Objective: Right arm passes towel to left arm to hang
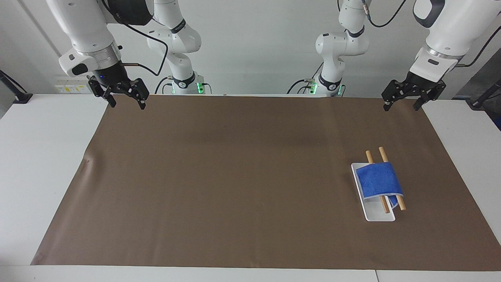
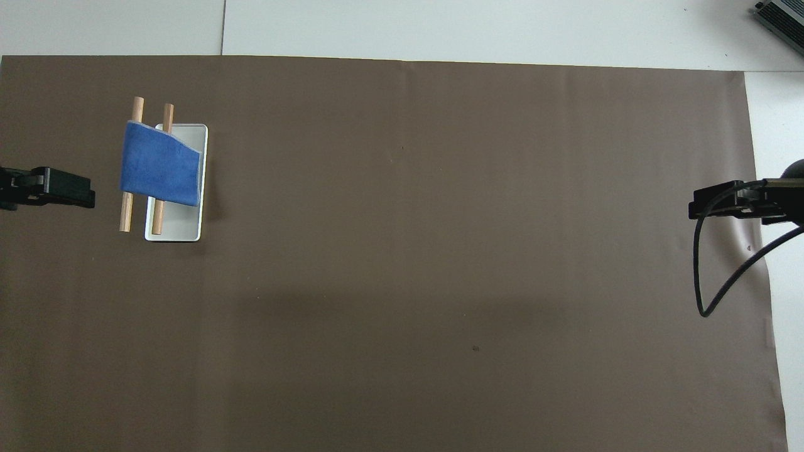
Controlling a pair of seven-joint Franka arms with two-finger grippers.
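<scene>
Both arms are white, with rounded jointed segments and dark grey joint caps. The right arm has a bare-metal wrist ring and a black cable looping off at 3 o'clock. The left arm has a matching ring and a black cable. The right gripper and left gripper are black linkage types. Green lights glow at both bases

- 1 blue towel
- 2 wooden rods
- 1 white tray
- 1 brown mat
- 1 white tabletop
- 2 grippers: left gripper, right gripper
- 2 white arm bases with green lights
</scene>
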